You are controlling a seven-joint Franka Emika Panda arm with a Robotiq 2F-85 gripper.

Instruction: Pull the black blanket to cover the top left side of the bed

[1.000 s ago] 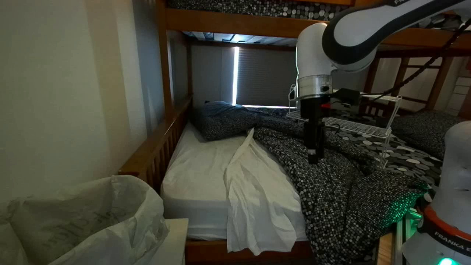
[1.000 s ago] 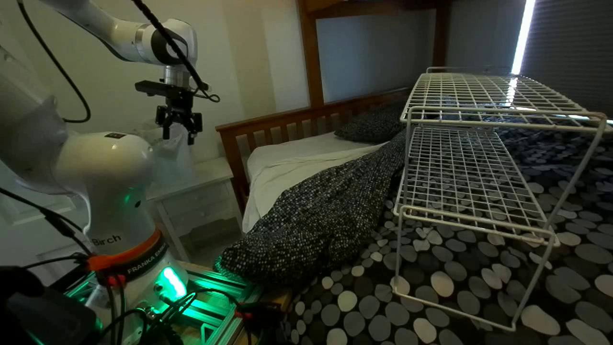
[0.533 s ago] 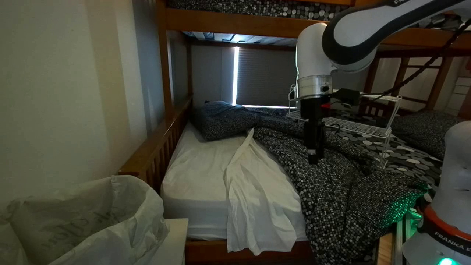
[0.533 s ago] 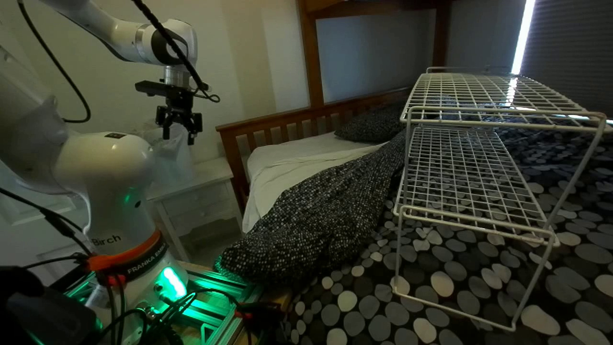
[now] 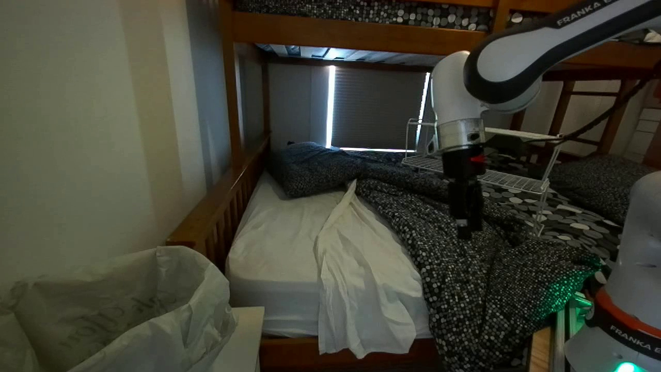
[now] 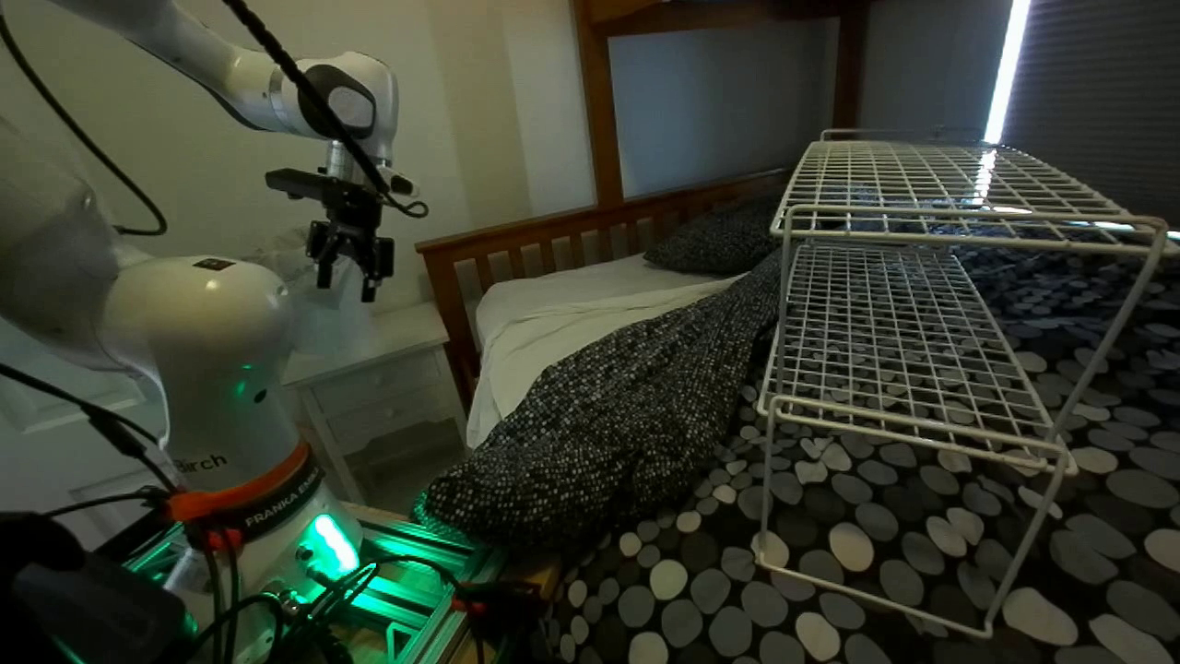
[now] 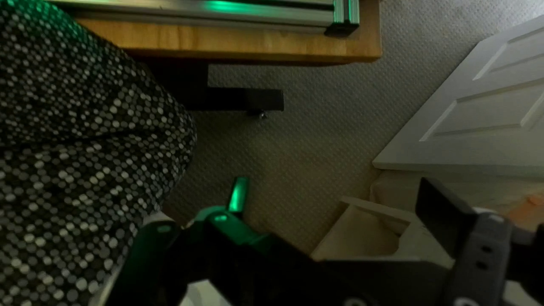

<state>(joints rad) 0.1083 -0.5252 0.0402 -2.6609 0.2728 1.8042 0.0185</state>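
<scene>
The black blanket [image 5: 465,279] with small white marks lies bunched along one side of the bed [image 5: 279,237]. It also shows in an exterior view [image 6: 627,415] and at the left of the wrist view [image 7: 85,148]. The white-sheeted mattress is bare on the wall side, with a loose white sheet [image 5: 361,274] beside the blanket. A dark pillow [image 5: 315,170] lies at the far end. My gripper [image 6: 347,284] is open and empty, fingers pointing down, in the air. In the wrist view the gripper [image 7: 334,187] has its fingers wide apart, with floor and nightstand behind them.
A white wire rack [image 6: 922,360] stands on a large-spotted cover [image 6: 876,572] beyond the blanket. A white nightstand [image 6: 378,350] and a white bag [image 5: 119,310] stand by the bed's near end. The upper bunk rail [image 5: 351,31] runs overhead. A wooden side rail [image 6: 553,244] borders the mattress.
My gripper has moved slightly right in one exterior view and down in both within the last half second and tilted a little. The blanket, sheet and pillow have not moved.
</scene>
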